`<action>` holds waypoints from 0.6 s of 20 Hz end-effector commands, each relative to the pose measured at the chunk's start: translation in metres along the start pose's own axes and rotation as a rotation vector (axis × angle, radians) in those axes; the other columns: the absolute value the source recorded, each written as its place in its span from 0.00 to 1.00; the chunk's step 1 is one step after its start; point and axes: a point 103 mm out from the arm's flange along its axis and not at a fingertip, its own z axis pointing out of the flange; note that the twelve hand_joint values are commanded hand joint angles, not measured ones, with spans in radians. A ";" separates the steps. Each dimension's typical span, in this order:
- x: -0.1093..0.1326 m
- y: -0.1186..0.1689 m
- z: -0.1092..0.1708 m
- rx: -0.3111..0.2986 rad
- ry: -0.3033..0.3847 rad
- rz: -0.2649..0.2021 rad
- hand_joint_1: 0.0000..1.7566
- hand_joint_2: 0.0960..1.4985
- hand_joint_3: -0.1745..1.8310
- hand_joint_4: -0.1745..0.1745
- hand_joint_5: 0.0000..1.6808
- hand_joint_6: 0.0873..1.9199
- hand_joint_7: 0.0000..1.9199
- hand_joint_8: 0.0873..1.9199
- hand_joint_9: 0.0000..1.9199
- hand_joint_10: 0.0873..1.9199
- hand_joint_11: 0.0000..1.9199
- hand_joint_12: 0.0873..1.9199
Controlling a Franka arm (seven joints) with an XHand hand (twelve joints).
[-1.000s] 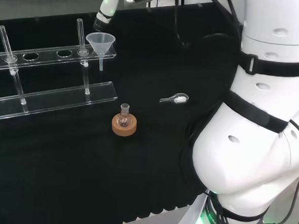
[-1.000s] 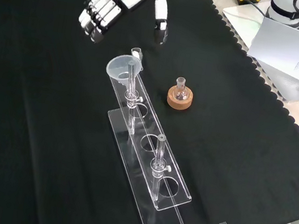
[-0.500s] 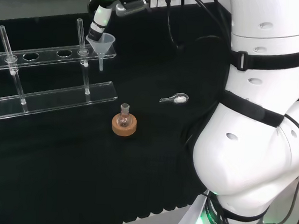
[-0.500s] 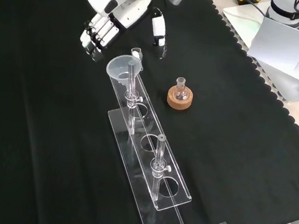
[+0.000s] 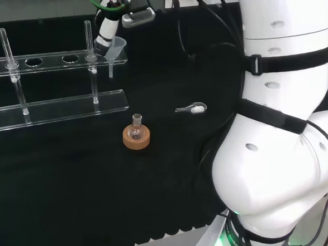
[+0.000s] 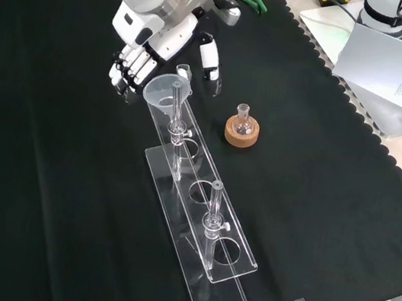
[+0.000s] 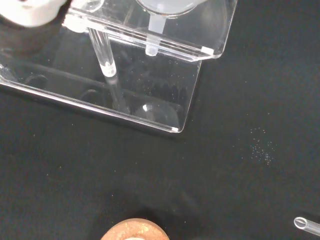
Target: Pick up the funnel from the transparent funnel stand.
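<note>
Front view: the funnel (image 6: 167, 87) sits in the far end hole of the clear stand (image 6: 232, 265), stem hanging down through it. The hand (image 6: 147, 50) hovers at the funnel's rim — fingers (image 6: 125, 74) to its left, thumb (image 6: 210, 61) to its right, spread apart and not closed on anything. A small flask on a cork ring (image 6: 242, 133) stands right of the stand, well apart.
</note>
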 end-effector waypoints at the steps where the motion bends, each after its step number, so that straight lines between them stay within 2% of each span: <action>1: 0.001 0.009 0.005 0.020 0.012 0.007 0.40 0.36 0.10 0.24 0.00 0.00 0.04 0.00 0.00 0.00 0.00 0.00; 10: -0.003 0.019 0.015 0.054 0.024 0.018 0.40 0.36 0.10 0.25 0.00 0.00 0.06 0.01 0.00 0.00 0.00 0.00; 12: -0.005 0.020 0.015 0.060 0.028 0.018 0.40 0.37 0.10 0.28 0.00 0.00 0.09 0.02 0.00 0.00 0.00 0.00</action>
